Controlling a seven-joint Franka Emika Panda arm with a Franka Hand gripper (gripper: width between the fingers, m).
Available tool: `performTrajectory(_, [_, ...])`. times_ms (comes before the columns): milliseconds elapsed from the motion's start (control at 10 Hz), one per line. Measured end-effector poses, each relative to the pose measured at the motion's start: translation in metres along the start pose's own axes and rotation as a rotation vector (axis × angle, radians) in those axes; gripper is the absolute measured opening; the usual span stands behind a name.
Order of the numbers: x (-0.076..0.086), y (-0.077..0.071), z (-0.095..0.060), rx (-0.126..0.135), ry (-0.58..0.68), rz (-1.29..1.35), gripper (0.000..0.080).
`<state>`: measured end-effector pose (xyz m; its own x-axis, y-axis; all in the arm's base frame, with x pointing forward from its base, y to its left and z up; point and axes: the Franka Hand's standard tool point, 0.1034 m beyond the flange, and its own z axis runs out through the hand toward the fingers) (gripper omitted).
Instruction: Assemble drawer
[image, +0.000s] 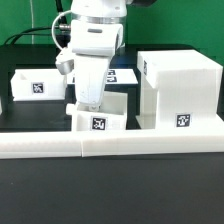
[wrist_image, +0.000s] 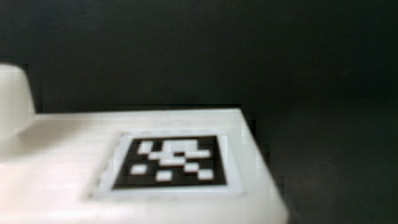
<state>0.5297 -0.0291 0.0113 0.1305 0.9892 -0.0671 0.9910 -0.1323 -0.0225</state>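
Three white parts of the drawer stand on the black table (image: 110, 195), which fills the exterior view. The long low bar (image: 150, 147) crosses the lower middle of the frame from edge to edge. Behind it, at the right, sits the cube-like housing (image: 180, 80), the biggest drawer part, with a square tag (image: 183, 121) low on its front. The white arm (image: 95, 40) comes down from the upper centre. At the left middle is the left tray (image: 20, 88), open-topped and well apart from the housing. The front tray (image: 116, 116) stands at centre just behind the bar and just beside the housing. The gripper (image: 88, 100) hangs over the front tray's rear rim, its tips merging with the white plastic, so I cannot tell whether the jaws are open, closed or holding anything. The wrist view is blurred: a flat white face (wrist_image: 71, 135) against dark ground, carrying one printed marker (wrist_image: 173, 162); which part it belongs to is unclear.
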Motion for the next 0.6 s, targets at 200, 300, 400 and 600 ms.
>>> performTrajectory(200, [0.001, 0.003, -0.003, 0.013, 0.001, -0.054, 0.0042])
performTrajectory(300, [0.000, 0.009, -0.008, 0.029, -0.001, -0.058, 0.0042])
performTrajectory(400, [0.002, 0.016, -0.015, 0.045, -0.005, -0.060, 0.0042])
performTrajectory(600, [0.003, 0.021, -0.019, 0.066, -0.011, -0.051, 0.0042])
